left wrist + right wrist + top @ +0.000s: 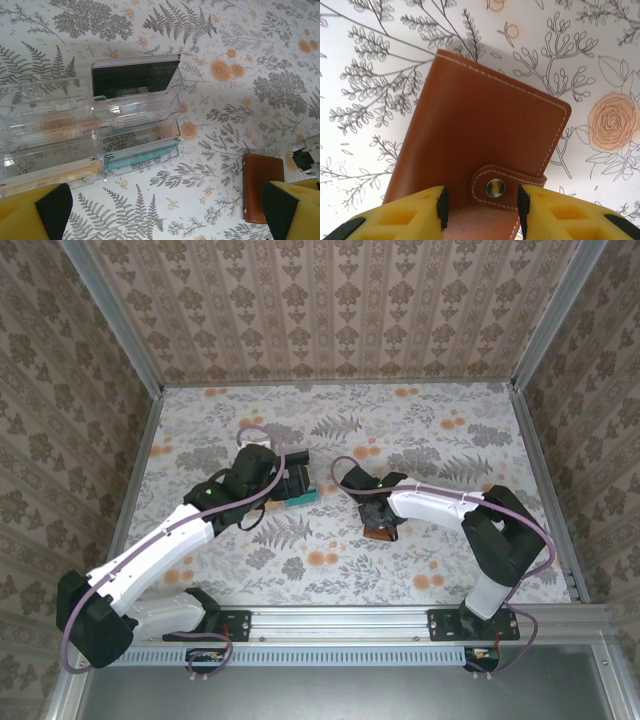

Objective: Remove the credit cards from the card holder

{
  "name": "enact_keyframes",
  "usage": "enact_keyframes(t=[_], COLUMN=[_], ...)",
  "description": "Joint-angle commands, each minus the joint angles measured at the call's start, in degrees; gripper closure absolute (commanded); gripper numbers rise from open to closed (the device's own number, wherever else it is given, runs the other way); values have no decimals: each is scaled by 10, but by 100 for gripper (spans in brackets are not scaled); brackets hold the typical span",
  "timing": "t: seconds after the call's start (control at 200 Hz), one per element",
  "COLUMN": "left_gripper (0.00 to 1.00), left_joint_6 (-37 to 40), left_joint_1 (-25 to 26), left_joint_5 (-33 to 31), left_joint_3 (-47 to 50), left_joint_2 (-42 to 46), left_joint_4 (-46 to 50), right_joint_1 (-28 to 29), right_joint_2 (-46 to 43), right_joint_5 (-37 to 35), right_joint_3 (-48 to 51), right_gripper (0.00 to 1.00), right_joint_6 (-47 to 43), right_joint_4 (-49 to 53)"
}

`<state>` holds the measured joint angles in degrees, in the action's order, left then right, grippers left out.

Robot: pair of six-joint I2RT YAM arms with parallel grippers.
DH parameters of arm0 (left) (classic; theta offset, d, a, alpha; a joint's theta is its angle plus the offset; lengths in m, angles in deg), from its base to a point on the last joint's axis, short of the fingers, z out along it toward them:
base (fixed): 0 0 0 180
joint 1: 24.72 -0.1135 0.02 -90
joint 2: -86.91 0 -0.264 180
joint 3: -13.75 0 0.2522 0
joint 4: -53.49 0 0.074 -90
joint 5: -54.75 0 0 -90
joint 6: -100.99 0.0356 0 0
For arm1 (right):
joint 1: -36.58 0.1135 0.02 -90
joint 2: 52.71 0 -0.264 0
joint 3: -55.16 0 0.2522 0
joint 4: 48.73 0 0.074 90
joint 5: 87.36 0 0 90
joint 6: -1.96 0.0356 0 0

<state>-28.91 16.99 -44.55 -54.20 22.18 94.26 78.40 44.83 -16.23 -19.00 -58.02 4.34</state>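
The far half of the table [420,410] lies bare up to the walls [330,310], which close it in on the left, far and right. In the middle, the clear plastic card rack [135,125] under the left arm [150,555] and the brown wallet [480,125] under the right gripper [480,202] block the way. A bare gap lies between them. The near middle strip is free.

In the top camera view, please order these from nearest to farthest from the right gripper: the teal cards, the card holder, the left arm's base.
1. card holder, directly beneath the right gripper.
2. teal cards, off to its left.
3. left arm's base, much farther left and nearer the camera.
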Motion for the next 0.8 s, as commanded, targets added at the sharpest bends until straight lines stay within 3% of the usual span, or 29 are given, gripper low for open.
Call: enact_keyframes(t=[0.0, 0.405, 0.675, 0.795], left_gripper=[0, 0, 0, 1], left_joint_6=[-7, -6, -13, -24], left_joint_1=[3, 4, 4, 6], left_joint_5=[-13, -17, -6, 23], left_joint_3=[-4, -7, -13, -15], left_joint_2=[18, 24, 16, 5], left_joint_4=[8, 18, 15, 6], right_joint_1=[-4, -14, -17, -17], right_joint_2=[14, 27, -1, -19], right_joint_5=[-23, -10, -3, -3], right_joint_3=[-23, 5, 18, 18], right_gripper=[57, 65, 98, 100], right_joint_6=[-10, 3, 15, 16], right_joint_4=[15, 4, 3, 6])
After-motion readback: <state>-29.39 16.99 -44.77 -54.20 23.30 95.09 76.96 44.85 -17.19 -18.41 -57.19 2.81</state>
